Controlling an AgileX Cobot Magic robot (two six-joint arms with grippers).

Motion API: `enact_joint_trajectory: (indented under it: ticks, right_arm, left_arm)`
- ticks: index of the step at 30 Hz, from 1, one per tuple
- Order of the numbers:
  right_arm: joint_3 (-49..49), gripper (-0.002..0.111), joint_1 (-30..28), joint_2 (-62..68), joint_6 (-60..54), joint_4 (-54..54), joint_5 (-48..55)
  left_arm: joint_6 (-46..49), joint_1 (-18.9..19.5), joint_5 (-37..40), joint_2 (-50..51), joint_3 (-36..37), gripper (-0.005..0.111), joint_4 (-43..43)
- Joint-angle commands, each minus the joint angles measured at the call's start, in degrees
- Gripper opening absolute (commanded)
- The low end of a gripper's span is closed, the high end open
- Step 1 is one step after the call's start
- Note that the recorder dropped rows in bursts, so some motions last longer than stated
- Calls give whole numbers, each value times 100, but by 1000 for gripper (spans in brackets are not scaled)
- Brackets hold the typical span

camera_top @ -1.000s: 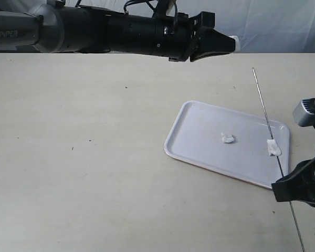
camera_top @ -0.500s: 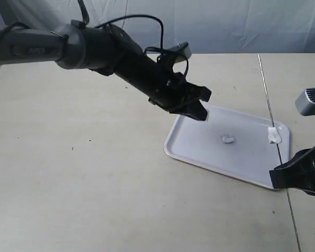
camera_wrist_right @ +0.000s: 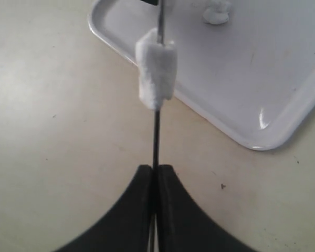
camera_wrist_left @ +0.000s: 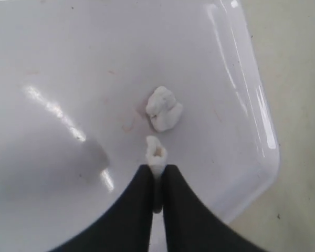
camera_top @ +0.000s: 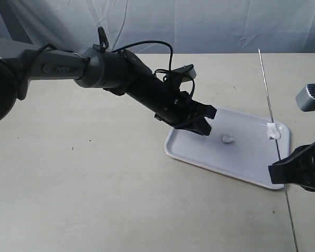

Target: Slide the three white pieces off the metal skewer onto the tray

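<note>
The white tray lies right of centre on the table. One white piece rests on it, also seen as a white piece in the left wrist view. My left gripper hangs just above the tray's near-left part, shut on a second white piece that sticks out past its fingertips. My right gripper is shut on the metal skewer. A third white piece is threaded on the skewer over the tray's edge; in the exterior view this third piece is near the tray's far right corner.
Beige tabletop surrounds the tray. The black left arm stretches in from the left across the table. The skewer extends past the tray on both sides, its far tip near the table's back edge.
My left gripper has come down from high at the back to just above the tray, beside the loose piece. The skewer with its piece has shifted slightly; the right gripper has barely moved.
</note>
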Motion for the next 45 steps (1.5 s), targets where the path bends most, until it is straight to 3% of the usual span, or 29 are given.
enact_joint_trajectory:
  ticks: [1, 5, 10, 16, 18, 25, 36, 45]
  right_arm:
    - [-29, -1, -6, -138, -43, 9, -92]
    - [-29, -1, -6, -311, -43, 69, -56]
    - [-29, -1, -6, -561, -288, 268, -56]
    - [-29, -1, -6, -841, -307, 297, -197]
    - [-29, -1, -6, -926, -307, 297, -273]
    - [-29, -1, -6, -1046, -270, 142, -359]
    - [-29, -1, -6, -991, -218, 158, -600]
    - [-29, -1, -10, -978, 629, -655, -691]
  left_arm:
    - [73, -17, -226, 3, -19, 20, -99]
    - [98, -17, -337, 3, -19, 31, -99]
    - [252, 52, 76, 3, -19, 33, -490]
    - [1999, 493, 2606, 3, -19, 33, -2388]
    - [2208, 623, 2606, -50, -5, 33, -2800]
    - [2099, 776, 2606, -200, 9, 33, -2840]
    - [2355, 112, 2606, -598, 9, 33, -2835]
    - [2466, 22, 2606, -970, 9, 33, -2755]
